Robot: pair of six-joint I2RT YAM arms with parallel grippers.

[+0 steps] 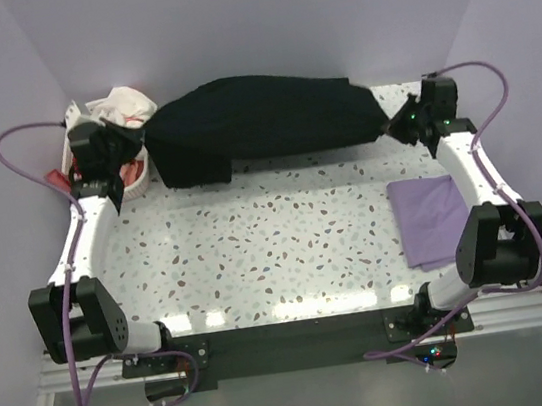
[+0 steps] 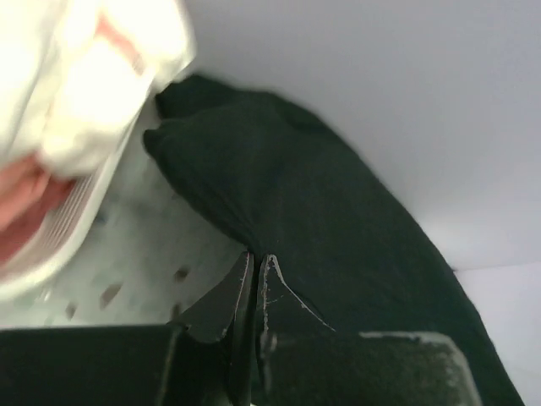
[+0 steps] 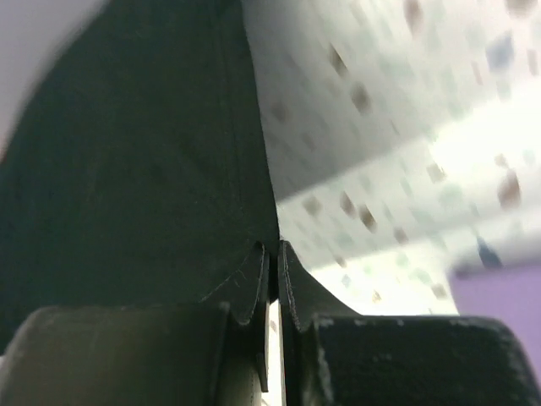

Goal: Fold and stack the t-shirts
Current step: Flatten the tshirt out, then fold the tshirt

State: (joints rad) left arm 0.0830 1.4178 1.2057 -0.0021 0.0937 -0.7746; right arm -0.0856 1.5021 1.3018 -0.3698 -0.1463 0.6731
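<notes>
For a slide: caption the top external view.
Left end effector and right end effector grip opposite ends of a large black cloth t-shirt; a folded lavender cloth t-shirt lies at right.

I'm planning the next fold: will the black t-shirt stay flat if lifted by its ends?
Probably floppy: the black t-shirt bunches and drapes between the left gripper and right gripper. Likely light: fingertip pinches alone hold it.
</notes>
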